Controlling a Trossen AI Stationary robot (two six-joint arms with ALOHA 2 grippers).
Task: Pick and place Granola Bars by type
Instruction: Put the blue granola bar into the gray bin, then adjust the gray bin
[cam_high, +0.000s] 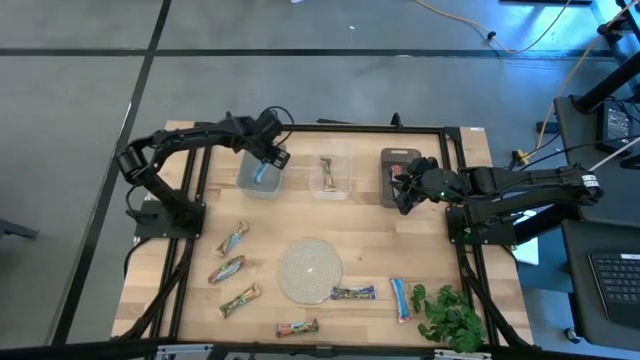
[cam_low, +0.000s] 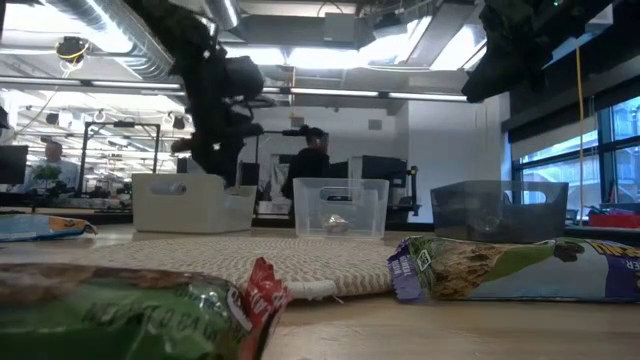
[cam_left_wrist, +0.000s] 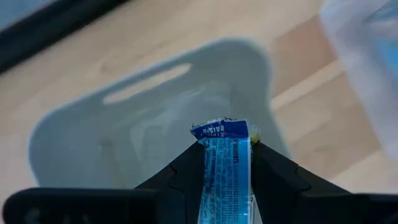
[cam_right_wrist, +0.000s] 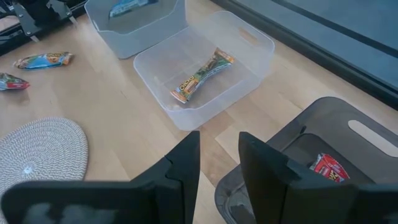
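My left gripper (cam_high: 268, 157) hovers over the pale bin (cam_high: 259, 176) at the table's far left and is shut on a blue granola bar (cam_left_wrist: 225, 163). My right gripper (cam_right_wrist: 217, 163) is open and empty, beside the dark bin (cam_right_wrist: 323, 134), which holds a red-wrapped bar (cam_right_wrist: 329, 167). A tan-green bar (cam_right_wrist: 202, 74) lies flat in the clear middle bin (cam_high: 330, 176). Several more bars lie flat on the table: three at the near left (cam_high: 228, 268), one at the near edge (cam_high: 297, 327), two right of the mat (cam_high: 352, 293). My left gripper pinches the blue bar between its two fingers (cam_left_wrist: 186, 168), coming from above and pointing down into the pale bin. The bar lies along the fingers, and its crimped end (cam_left_wrist: 221, 129) sticks out past the fingertips. It is lifted clear of the bin floor.
A round woven mat (cam_high: 310, 268) lies at the table's middle near side and a leafy green sprig (cam_high: 450, 316) at the near right corner. The three bins stand in a row along the far edge. A black frame (cam_high: 190, 190) borders the table. People show in the room behind.
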